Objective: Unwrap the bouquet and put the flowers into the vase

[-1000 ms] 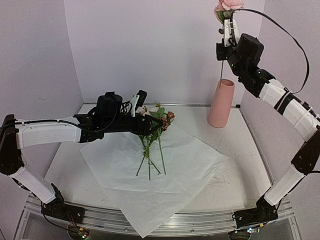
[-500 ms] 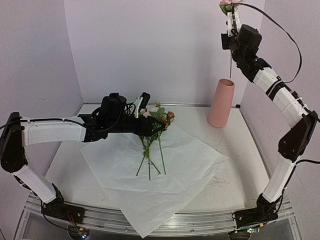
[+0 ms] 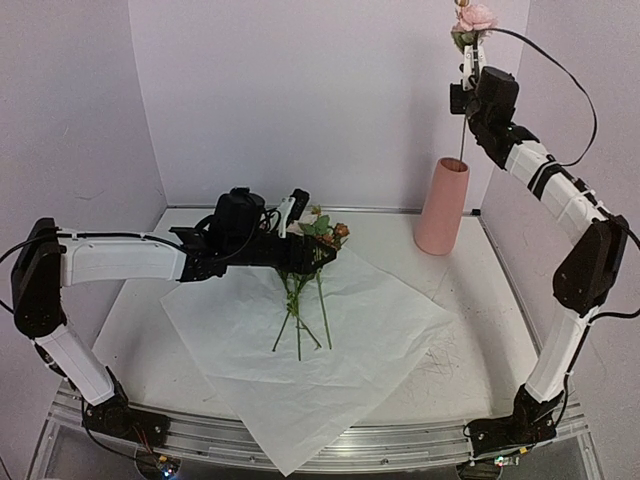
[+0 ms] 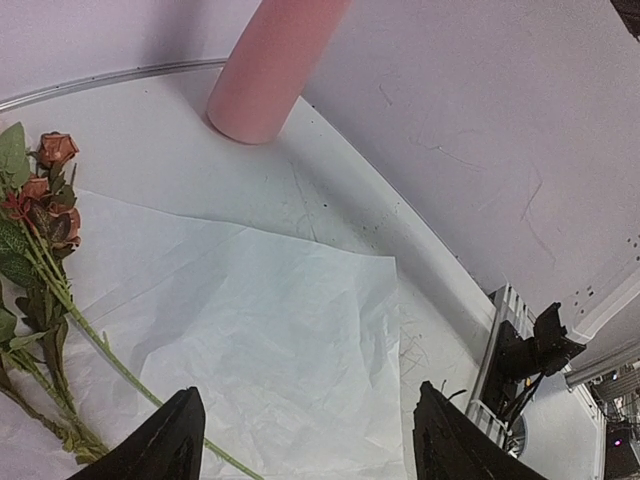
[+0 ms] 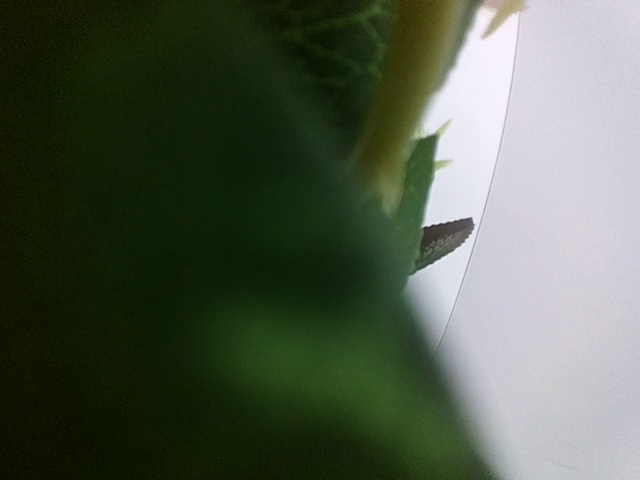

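right gripper — clamped on pink rose stem | wrist view blocked, blurred leaf | left gripper — jaws apart

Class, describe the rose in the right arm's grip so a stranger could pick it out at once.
Find the tall salmon-pink vase at the back right. High above it, the right arm's fingers pinch one pink rose, its thin stem hanging toward the vase's mouth. The other flowers lie on the white paper; this one alone is in the air.

Salmon-pink vase upright at 2 o'clock. One pink rose hangs stem-down above it. Other flowers lie at centre, heads toward 12.
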